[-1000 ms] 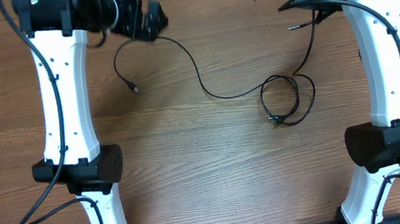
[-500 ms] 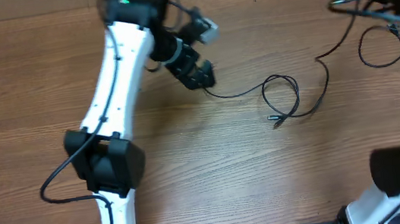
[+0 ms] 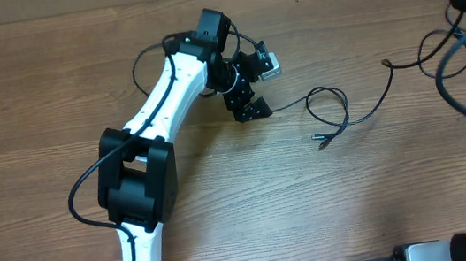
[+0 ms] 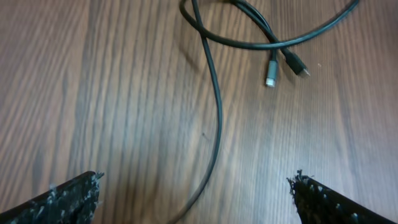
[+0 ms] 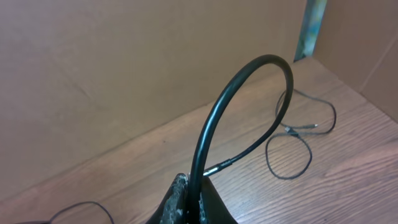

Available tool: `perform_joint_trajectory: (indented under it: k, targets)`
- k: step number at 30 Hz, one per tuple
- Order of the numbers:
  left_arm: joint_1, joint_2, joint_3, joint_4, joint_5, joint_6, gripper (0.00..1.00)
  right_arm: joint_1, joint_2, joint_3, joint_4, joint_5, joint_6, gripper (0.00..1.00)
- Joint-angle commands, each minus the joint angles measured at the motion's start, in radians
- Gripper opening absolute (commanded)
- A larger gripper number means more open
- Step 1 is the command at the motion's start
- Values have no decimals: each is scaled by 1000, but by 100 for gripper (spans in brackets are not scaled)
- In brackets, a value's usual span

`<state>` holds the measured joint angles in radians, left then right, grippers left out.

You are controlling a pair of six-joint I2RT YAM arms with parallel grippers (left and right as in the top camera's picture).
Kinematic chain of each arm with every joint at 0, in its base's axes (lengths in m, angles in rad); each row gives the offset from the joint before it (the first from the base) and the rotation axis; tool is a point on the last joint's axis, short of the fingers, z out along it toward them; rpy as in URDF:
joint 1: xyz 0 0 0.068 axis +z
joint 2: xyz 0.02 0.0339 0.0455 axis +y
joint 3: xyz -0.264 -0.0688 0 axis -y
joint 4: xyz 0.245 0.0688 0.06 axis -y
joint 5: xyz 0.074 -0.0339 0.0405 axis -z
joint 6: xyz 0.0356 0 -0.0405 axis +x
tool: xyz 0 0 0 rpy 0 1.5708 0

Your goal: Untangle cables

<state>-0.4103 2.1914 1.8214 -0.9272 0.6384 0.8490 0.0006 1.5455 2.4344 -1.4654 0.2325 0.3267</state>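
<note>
The left end effector (image 4: 199, 202) hangs released just above the desk (image 4: 118, 87). Its fingers are spread wide, and a thin black cable (image 4: 219, 118) runs through the gap between them, touching neither. Ahead of it the cord curls into a crossed loop (image 3: 345, 109). A silver plug (image 4: 270, 78) and a dark plug (image 4: 300, 63) lie side by side just beyond the crossing.

The right end effector (image 5: 186, 202) is clenched on a second stretch of cable (image 5: 211, 121), which arches up from between its fingers and bends back down. More cord lies on the desk well ahead of and below it. I cannot tell whether this is the same cable as the one under the left end effector.

The cord looks light and limp, yet springy enough to hold a curve, as the arch shows. Its smooth jacket will probably slide through a loose grip, and it is so thin that the fingers must close almost fully to hold it.

The best place to grip looks like the plain run directly between the left fingers, short of the crossing. Gripping on the loop, or tugging hard, could cinch it tighter. The plugs are small and hard, and they may snag as they are drawn through.
</note>
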Motion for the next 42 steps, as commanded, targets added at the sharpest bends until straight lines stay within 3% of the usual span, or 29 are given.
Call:
perform_joint_trajectory:
  k: [1, 12, 14, 16, 21, 25, 30, 32, 33, 34, 36, 42]
  targets:
    - [-22, 21, -77, 119, 81, 49, 100, -1, -53, 9, 14, -2, -22, 5]
    - [-77, 146, -99, 341, 95, 45, 96, -1, -74, 9, 95, -2, -43, 6]
    - [-84, 163, -99, 353, 95, 43, 87, -1, -74, 9, 117, -3, -43, 6]
    - [-88, 168, -99, 361, 95, 40, 70, -1, -74, 9, 134, -3, -43, 6]
    - [-88, 168, -99, 418, 90, 4, 4, -1, -74, 9, 159, -3, -43, 4]
    - [-81, 167, -54, 472, 84, -129, 4, -1, -74, 9, 167, -2, -43, 4]
    - [-33, 161, 141, 443, 84, -463, 4, -2, -70, 9, 206, 2, -72, 5]
    - [-10, 161, 226, 408, 87, -566, 4, -2, -61, 8, 204, 2, -73, 21]
    - [16, 161, 327, 360, 100, -665, 4, -2, -45, 8, 193, 2, -73, 54]
    - [28, 161, 376, 337, 108, -703, 4, -2, -31, 7, 184, 2, -73, 75]
    - [54, 161, 484, 292, 140, -773, 4, -2, 5, 7, 153, 2, -73, 97]
    - [110, 161, 748, 236, 207, -958, 4, -2, 171, 7, 18, -67, -73, 100]
